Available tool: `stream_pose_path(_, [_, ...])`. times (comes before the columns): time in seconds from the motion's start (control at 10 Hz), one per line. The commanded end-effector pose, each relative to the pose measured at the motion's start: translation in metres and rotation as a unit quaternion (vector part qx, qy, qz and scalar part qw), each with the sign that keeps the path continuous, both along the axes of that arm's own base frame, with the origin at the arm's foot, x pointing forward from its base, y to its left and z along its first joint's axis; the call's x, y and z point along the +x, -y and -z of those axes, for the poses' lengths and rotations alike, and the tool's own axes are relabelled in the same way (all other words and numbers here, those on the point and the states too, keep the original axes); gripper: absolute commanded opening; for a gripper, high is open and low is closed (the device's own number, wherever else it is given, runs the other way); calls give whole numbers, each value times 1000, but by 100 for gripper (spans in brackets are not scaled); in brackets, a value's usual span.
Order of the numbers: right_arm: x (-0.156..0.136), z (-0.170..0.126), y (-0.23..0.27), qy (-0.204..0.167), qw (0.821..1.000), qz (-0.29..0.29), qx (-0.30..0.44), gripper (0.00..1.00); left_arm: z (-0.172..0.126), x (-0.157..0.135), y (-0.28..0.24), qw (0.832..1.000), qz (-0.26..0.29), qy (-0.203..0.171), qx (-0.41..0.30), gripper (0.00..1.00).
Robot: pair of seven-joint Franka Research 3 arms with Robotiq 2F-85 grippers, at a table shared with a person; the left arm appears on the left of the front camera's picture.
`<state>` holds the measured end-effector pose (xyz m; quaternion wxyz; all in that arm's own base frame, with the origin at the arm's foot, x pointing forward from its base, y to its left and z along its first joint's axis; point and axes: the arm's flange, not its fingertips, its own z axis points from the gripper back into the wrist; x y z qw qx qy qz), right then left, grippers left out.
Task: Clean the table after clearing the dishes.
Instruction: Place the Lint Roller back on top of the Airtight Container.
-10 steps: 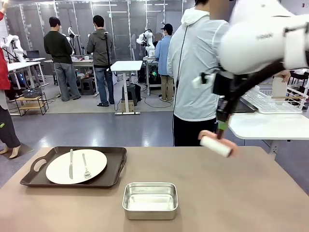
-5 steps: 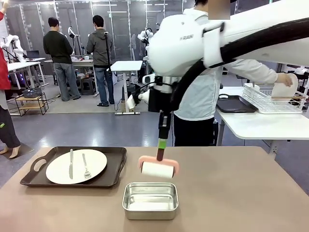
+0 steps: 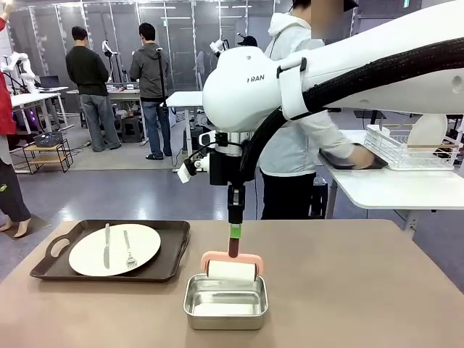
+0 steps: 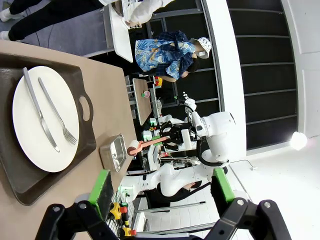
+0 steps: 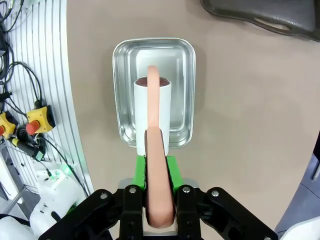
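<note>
- The roller (image 3: 232,270), brought over from the right, now hangs just above the pan (image 3: 225,308), perhaps to wet it.
- The right fingers (image 5: 139,172) pinch its handle (image 5: 152,145); the left fingers (image 4: 103,187) stand spread.
- One plate (image 3: 114,249) sits table-left.

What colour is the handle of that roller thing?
Salmon pink; the roller handle shows best in the right wrist view.

Front view: one marking is legible. The dark letters "RAN" stand on the rounded white joint housing (image 3: 246,83) of the right robot arm, with the start of the word cut off by the curve. No other text, label or number is readable.
</note>
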<state>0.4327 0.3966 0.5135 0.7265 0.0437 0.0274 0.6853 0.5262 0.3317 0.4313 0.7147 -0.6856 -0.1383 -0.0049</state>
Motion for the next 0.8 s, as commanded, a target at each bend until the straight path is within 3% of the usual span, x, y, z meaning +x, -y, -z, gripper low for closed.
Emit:
stream_pose_path(0.0, [-6,-10,2,0,1000,-5,9,21,-1,-2,-1,1000,1,0,1,100])
stream_pose_path(0.3, [-1,-5,1,4,1000,0,3,21,-1,-2,-1,1000,1,0,1,100])
stream_pose_path(0.7, [27,42,-21,3,999,9,-35,21,-1,-2,-1,1000,1,0,1,100])
